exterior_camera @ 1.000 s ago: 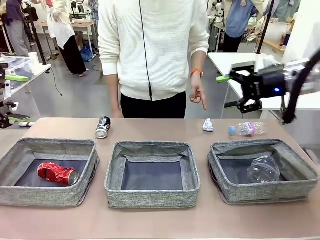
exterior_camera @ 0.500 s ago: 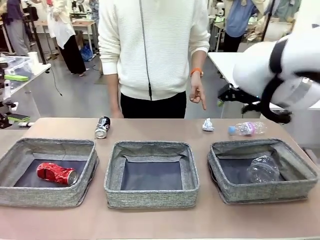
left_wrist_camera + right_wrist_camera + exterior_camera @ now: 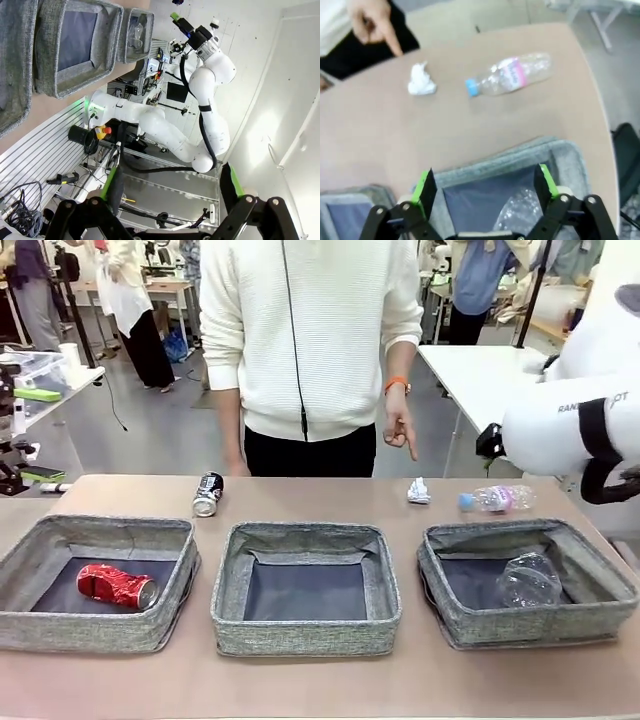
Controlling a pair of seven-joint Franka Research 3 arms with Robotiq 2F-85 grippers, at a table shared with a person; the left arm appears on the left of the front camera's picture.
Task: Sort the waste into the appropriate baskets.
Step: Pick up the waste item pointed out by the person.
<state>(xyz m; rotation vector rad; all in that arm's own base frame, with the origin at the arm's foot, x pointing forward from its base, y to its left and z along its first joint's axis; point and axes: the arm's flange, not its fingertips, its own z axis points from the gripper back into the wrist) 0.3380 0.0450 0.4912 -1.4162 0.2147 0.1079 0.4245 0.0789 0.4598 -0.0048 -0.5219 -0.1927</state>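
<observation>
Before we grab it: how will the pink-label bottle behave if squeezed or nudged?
The bottle lies on its side on the table, so a nudge would probably roll it. It looks clear and empty, so it is likely light and quick to skid. The thin plastic may buckle under a hard squeeze.

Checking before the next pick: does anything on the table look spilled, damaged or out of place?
Nothing spilled. The red can in the left basket is crushed; the black-and-silver can, paper wad and bottle lie loose on the table, unsorted.
</observation>
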